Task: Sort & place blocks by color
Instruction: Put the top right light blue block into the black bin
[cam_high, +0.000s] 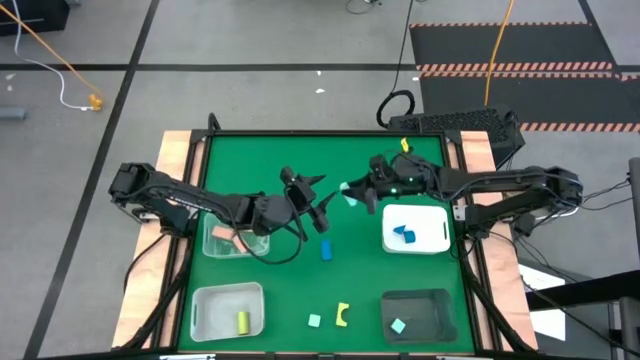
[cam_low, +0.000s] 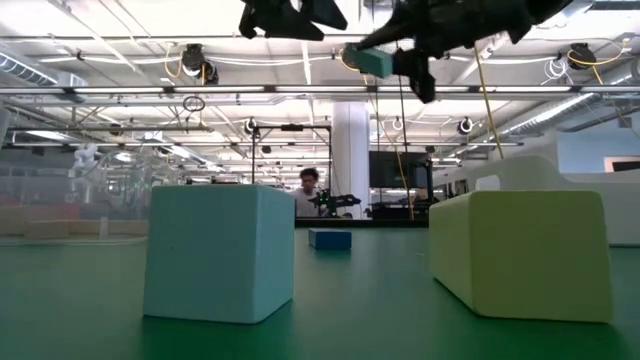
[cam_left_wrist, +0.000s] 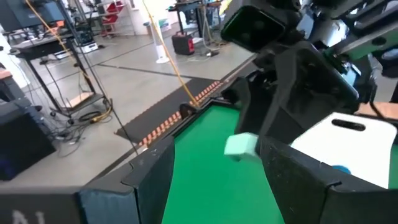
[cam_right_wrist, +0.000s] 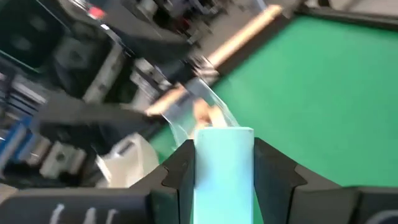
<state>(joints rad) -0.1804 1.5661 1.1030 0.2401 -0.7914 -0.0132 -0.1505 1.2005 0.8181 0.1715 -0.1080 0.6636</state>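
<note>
Two grippers hang above the middle of the green table, facing each other in the high view. The right gripper is closed on a light teal block, just right of the frame's centre and clear of the mat; the right wrist view shows that block squarely between the two dark fingers. The left gripper stands open and holds nothing, its fingers pointed toward the right one.

Around the table's edges, the clear tray at centre left holds salmon blocks, the white tray at centre right holds blue blocks, the lower-left tray holds a yellow-green block, and the dark tray at lower right already holds a teal block. Loose on the mat are a blue block just below the grippers, plus a teal cube and a yellow-green piece along the bottom.

Judging by colour, the held block likely belongs in the dark tray. To do this well, the right arm should keep its height until it is past the white tray's rim, so nothing clips it, then descend over the dark tray's open floor beside the teal block rather than on it. Releasing low would stop the block bouncing out. The left arm is close; it should hold off or move toward the blue block only once the right arm has cleared the centre.
</note>
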